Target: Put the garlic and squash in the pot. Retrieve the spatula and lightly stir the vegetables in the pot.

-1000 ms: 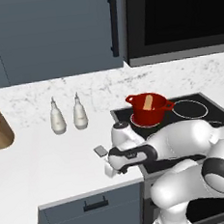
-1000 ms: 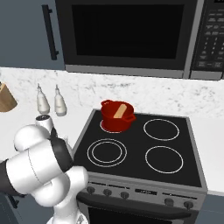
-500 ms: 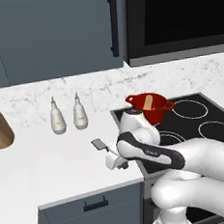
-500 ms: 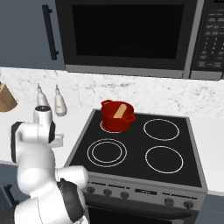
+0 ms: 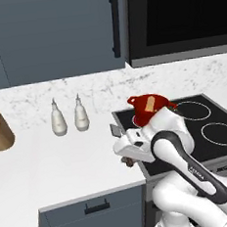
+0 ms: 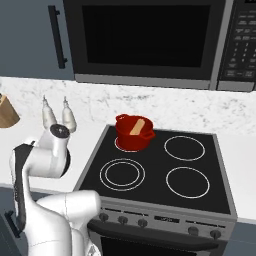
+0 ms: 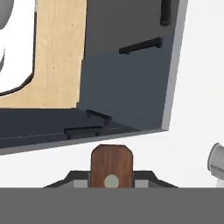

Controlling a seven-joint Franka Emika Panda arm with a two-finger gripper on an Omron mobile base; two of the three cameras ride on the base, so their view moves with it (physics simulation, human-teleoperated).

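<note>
The arm has swung toward 2 o'clock, lifting the spatula (image 5: 115, 131) off the surface (image 5: 51, 165), fingers clamped on its handle; the pot (image 6: 133, 133) awaits stirring, squash (image 6: 137, 126) inside.

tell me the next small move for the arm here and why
Probably carry the spatula toward the pot on the stove's back-left burner. In the hand view its brown handle end sits between the gripper fingertips, so it looks already picked up, with the hand over the counter left of the stove. A tan piece, likely the squash, is already in the pot, so stirring seems to be what remains.
</note>
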